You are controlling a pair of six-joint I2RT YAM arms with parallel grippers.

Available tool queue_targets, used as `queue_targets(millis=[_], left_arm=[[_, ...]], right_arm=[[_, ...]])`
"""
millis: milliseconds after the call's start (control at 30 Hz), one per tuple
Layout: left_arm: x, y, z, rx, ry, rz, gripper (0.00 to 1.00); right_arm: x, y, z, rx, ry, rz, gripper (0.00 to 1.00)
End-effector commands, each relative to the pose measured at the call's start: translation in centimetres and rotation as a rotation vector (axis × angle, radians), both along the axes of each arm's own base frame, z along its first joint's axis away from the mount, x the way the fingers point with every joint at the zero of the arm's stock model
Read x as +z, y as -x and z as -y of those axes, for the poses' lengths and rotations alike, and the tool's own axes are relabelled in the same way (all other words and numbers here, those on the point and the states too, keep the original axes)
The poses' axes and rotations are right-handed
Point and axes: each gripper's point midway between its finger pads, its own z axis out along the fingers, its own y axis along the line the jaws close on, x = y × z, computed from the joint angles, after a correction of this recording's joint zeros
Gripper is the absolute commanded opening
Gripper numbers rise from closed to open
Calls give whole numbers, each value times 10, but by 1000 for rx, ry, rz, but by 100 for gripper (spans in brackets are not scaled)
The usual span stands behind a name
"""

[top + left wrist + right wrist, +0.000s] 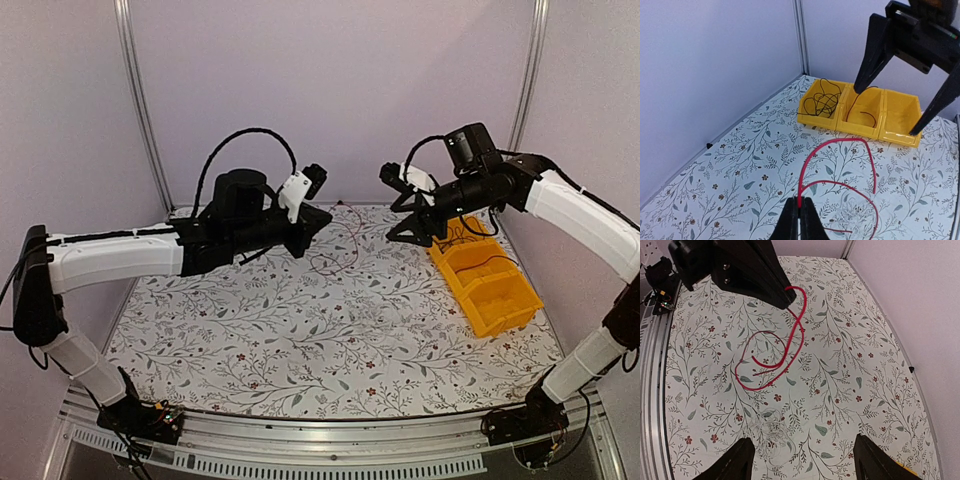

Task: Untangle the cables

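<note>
The left gripper is pinching the red cable with its jaws closed tight, holding one part up over the far middle of the table while the rest is drooping in loose loops above the patterned cloth. The right gripper is hanging wide open and empty, just left of the yellow bin. Below it a white cable is lying in a small faint knot, near the red loops but seemingly apart from them.

These wires are looking very light, limp and springy, so I'm expecting them to trail and snag rather than resist. A straight run or a free end is looking like the best place to take hold.

At the right of the table, the bin is holding cables: a black tangle in the far compartment, a single red strand in the middle one, and the near one is appearing empty.
</note>
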Motion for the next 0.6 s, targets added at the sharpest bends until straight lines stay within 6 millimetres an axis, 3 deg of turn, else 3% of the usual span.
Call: queue_targets(millis=[0, 100, 233, 367, 433, 500, 567], left_arm=[[-9, 3, -6, -32, -4, -12, 0], [-10, 9, -7, -47, -3, -16, 0], [-13, 13, -5, -59, -11, -27, 0], [-11, 15, -4, -70, -8, -28, 0], [-10, 17, -4, -73, -5, -28, 0], [-9, 17, -4, -73, -3, -28, 0], [-9, 17, -4, -74, 1, -31, 0]], right_arm=[[22, 22, -32, 112, -38, -14, 72], [25, 23, -51, 145, -53, -60, 73], [13, 29, -80, 200, -47, -115, 73], [3, 24, -95, 175, -38, -120, 70], [1, 21, -97, 160, -38, -128, 63], [0, 19, -98, 151, -40, -133, 49], [2, 19, -98, 152, -49, -131, 26]])
